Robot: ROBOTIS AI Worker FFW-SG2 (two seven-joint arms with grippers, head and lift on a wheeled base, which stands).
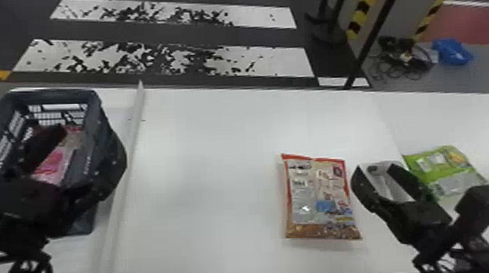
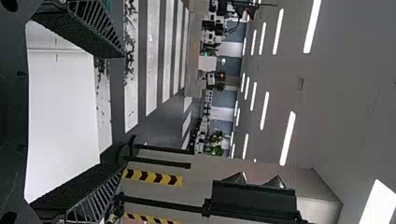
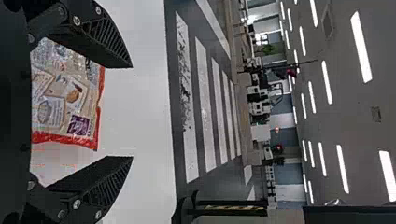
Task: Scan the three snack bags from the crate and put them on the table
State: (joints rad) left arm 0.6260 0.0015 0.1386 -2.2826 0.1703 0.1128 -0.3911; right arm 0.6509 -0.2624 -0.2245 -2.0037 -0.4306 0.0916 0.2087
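A glossy, red-edged rectangular bag (image 1: 317,194) and crinkled green bag (image 1: 446,164) lay on the smooth white table (image 1: 201,167), a pink bag (image 1: 55,162) inside the dark latticed plastic crate (image 1: 64,94). Left claw (image 1: 89,139) and right claw (image 1: 376,169) gaped wide, empty.

pink bag (image 1: 54,164) partly hidden
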